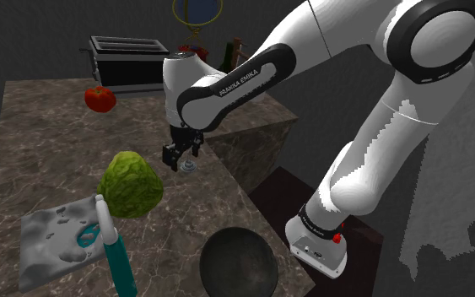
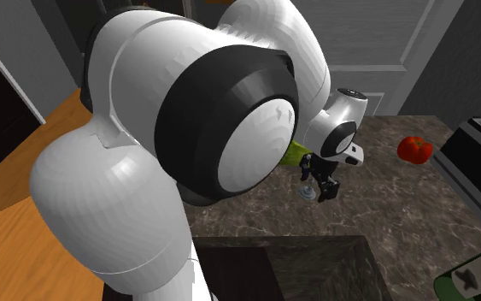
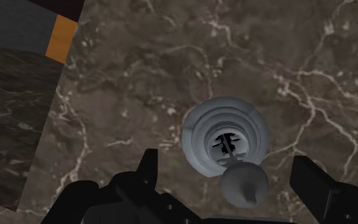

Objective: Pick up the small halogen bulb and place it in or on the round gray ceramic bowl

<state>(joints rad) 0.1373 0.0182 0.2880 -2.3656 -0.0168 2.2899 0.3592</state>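
The halogen bulb, a small pale grey ribbed reflector with a round knob beside it, lies on the dark marble counter. My black gripper hangs just above it, open, its fingers standing well apart on either side of the bulb without touching it. In the shoulder view the gripper hovers over the bulb near the counter's right edge. The round dark grey bowl sits at the counter's near edge, below the bulb in that view. The second exterior view shows the gripper beside the bulb.
A green lettuce sits just left of the gripper. A teal-handled tool and a grey lumpy slab lie at the near left. A tomato, a toaster and a bottle stand at the back.
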